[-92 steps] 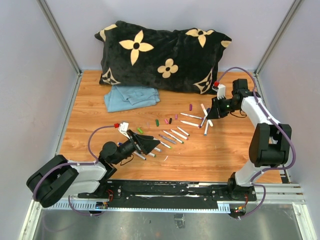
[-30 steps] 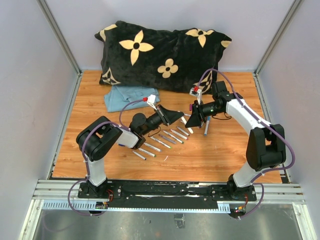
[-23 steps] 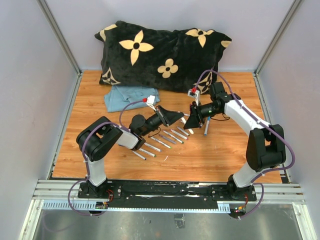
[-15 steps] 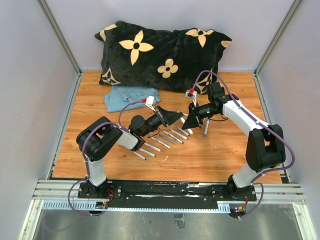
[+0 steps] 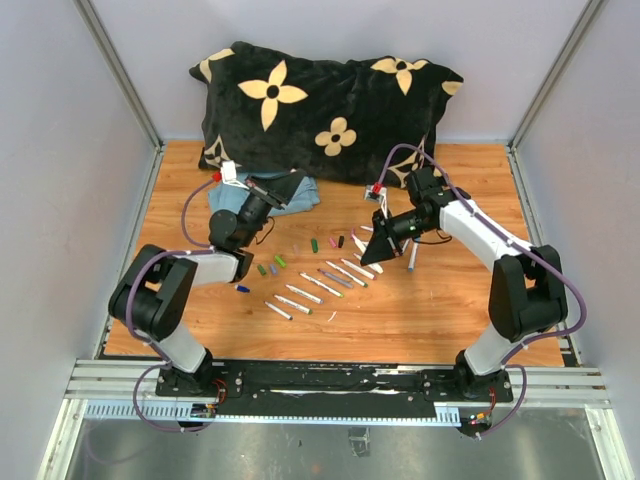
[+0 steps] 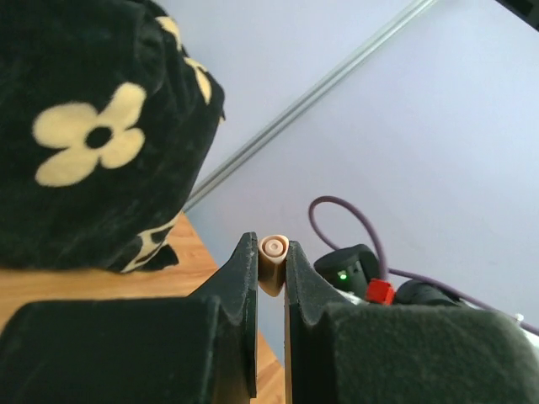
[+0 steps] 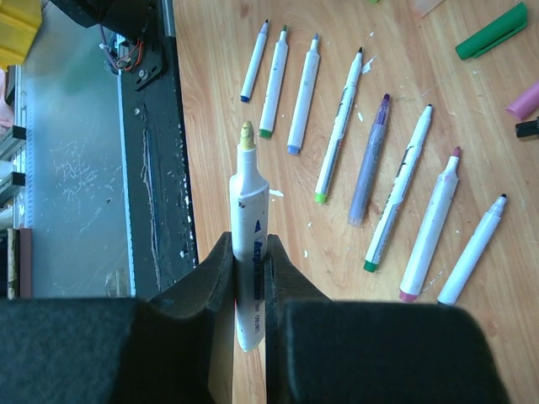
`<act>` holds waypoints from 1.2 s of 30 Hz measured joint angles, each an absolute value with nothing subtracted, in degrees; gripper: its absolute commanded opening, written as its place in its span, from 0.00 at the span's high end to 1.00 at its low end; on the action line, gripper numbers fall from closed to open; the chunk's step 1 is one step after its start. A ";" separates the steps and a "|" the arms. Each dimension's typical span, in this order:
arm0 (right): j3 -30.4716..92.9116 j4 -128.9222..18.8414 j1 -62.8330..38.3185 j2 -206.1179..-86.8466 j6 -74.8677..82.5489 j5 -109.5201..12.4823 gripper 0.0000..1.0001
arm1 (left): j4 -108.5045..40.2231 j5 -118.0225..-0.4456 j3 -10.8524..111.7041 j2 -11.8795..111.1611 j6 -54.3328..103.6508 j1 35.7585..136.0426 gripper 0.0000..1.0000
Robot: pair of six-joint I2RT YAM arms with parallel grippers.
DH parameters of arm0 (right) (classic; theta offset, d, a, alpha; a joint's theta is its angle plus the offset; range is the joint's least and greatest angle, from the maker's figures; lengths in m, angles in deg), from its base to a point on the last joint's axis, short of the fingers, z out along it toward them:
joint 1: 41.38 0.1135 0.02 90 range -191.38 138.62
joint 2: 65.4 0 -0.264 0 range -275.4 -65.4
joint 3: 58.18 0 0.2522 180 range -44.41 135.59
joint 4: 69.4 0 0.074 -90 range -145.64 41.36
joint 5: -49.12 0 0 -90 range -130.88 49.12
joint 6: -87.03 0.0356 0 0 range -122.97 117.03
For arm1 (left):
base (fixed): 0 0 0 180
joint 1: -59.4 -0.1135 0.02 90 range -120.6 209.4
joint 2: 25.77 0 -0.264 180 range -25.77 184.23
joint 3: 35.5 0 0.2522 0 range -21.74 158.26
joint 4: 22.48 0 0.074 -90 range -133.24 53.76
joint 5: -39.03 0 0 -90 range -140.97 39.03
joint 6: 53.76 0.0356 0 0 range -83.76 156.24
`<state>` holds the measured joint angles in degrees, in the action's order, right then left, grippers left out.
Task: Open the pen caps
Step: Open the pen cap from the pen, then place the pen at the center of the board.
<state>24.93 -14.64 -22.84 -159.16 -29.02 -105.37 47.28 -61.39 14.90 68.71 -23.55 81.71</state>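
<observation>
My left gripper point(image 5: 288, 186) is raised over the back left of the table, shut on a pale tan pen cap point(image 6: 274, 252) that shows end-on between its fingertips point(image 6: 271, 254). My right gripper point(image 5: 371, 254) hovers above the table's middle, shut on a white pen barrel point(image 7: 251, 210) whose yellowish tip is bare. Below it lies a row of uncapped pens point(image 7: 340, 126) point(image 5: 335, 278). Loose caps lie behind the row: green point(image 5: 280, 261) point(image 7: 491, 32), pink point(image 5: 332, 242) point(image 7: 524, 101) and black point(image 5: 341, 241).
A black pillow with cream flowers point(image 5: 320, 110) fills the back of the wooden table point(image 5: 430, 320). A folded blue cloth point(image 5: 235, 205) lies in front of it on the left. One more pen point(image 5: 411, 258) lies right of my right gripper. A metal rail point(image 5: 340, 385) runs along the near edge.
The two grippers were together at mid-table. My left gripper has since swung back and left over the blue cloth with the cap. My right gripper stays low, holding the pen.
</observation>
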 measured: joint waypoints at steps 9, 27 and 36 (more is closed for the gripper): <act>24.95 -14.32 -21.92 -158.37 -29.98 -97.00 0.98 | 38.12 -62.66 6.35 53.70 -18.83 81.36 1.00; 24.95 -18.16 -34.53 -153.15 -29.24 -82.15 0.92 | 7.11 -67.16 -11.20 19.34 -7.51 81.27 1.00; 26.06 -17.20 -39.23 -153.50 -33.04 -78.68 0.92 | 6.06 -68.67 -13.58 16.82 -8.73 81.27 1.00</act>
